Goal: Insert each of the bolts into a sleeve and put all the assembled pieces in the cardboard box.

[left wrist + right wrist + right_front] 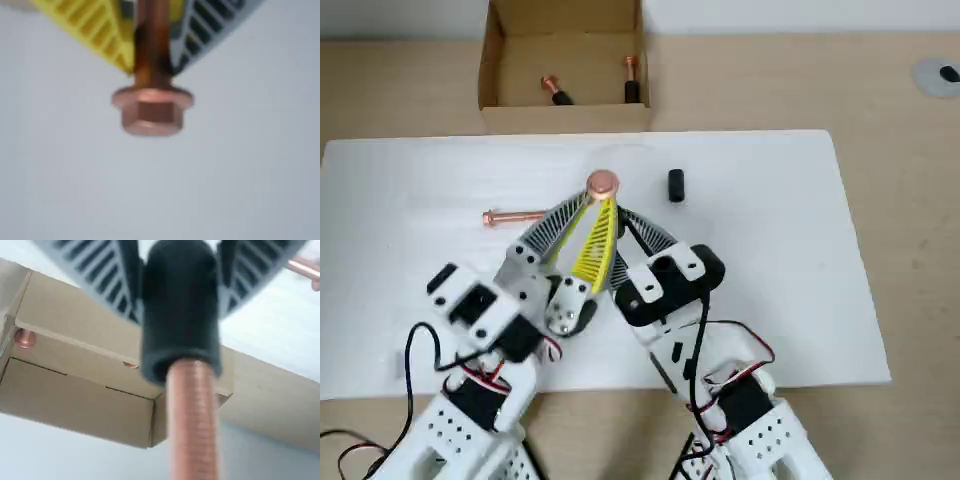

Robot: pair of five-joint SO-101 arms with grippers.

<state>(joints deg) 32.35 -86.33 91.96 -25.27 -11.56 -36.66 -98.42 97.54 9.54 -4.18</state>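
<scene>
My left gripper [150, 67], with one yellow and one grey finger, is shut on the shaft of a copper bolt [152, 107]. The bolt's flanged head [602, 183] sticks out past the fingertips. My right gripper [180, 285] is shut on a black sleeve [181, 315], and the bolt's threaded shaft [192, 425] runs into the sleeve's open end. In the high view both grippers meet tip to tip at mid-mat, left gripper [592, 205] beside right gripper [623, 218]. The cardboard box [565, 118] stands just beyond the mat and holds two assembled pieces [557, 91] [631, 80].
A loose copper bolt [513, 216] lies on the white mat [410, 200] left of the grippers. A loose black sleeve [675, 184] lies to their right. The box's front wall [75, 390] rises close ahead of the right gripper. Bare mat extends to both sides.
</scene>
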